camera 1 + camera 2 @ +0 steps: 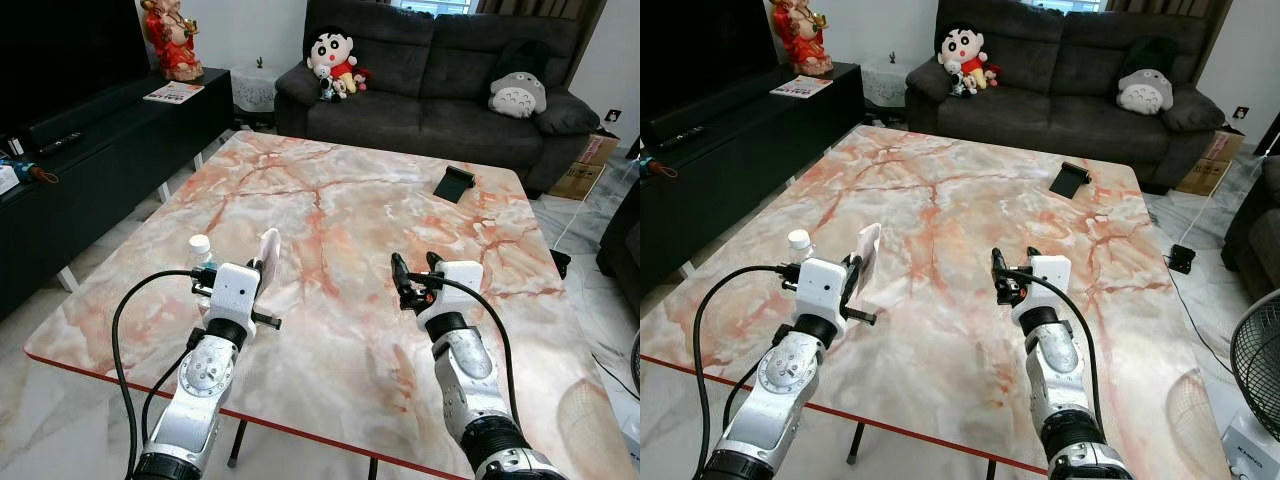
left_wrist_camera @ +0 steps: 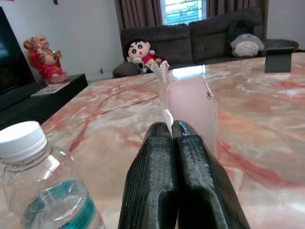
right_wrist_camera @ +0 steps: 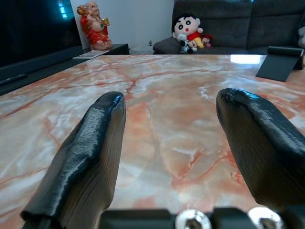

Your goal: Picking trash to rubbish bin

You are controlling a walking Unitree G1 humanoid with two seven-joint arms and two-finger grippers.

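My left gripper [image 1: 262, 272] is shut on a thin pale pink wrapper [image 1: 269, 254], which stands up from the fingertips just above the marble table [image 1: 340, 210]. In the left wrist view the wrapper [image 2: 190, 107] rises from the closed fingers [image 2: 162, 186]. A small clear water bottle [image 1: 201, 254] with a white cap stands on the table right beside that gripper, on its left. My right gripper [image 1: 417, 271] hovers low over the table at centre right, open, with nothing between its fingers [image 3: 90, 143].
A black phone stand [image 1: 454, 183] sits at the table's far right. A dark sofa [image 1: 440, 70] with plush toys lies beyond the table. A black TV cabinet [image 1: 90, 150] runs along the left. A fan [image 1: 1255, 365] stands at the right.
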